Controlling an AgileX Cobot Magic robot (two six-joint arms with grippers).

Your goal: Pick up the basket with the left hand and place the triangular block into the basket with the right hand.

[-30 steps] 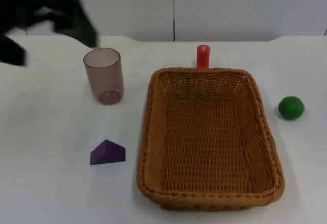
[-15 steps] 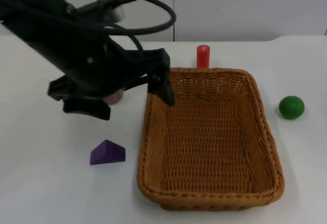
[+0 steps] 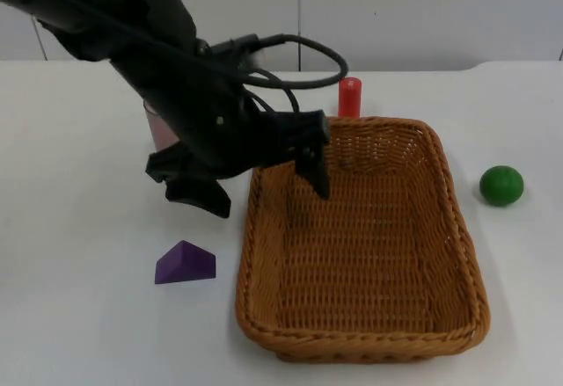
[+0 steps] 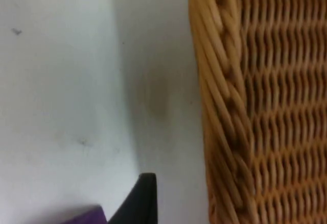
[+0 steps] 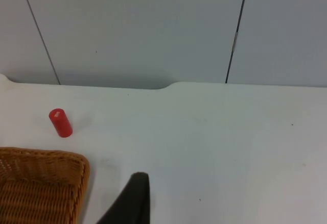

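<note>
Now the left pincer point(image 3: 264, 185) has moved further over the basket point(image 3: 361, 236) than half a second ago, its fingers spread astride the left rim, one inside, one outside. Its arm slants down from the far left. Nearer than the outer finger lies the purple triangular block point(image 3: 185, 263) on the tabletop point(image 3: 79, 228). The right pincer point(image 5: 134, 203) waits; it is spread.

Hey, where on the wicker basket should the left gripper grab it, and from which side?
Grip the basket by its left rim, probably best from above. The rim is a thick woven band on a thin upright wall, so one finger can go inside and one outside. The left gripper is open and straddles that rim near the far left corner. The purple triangular block lies apart on the table, out of the way.
</note>
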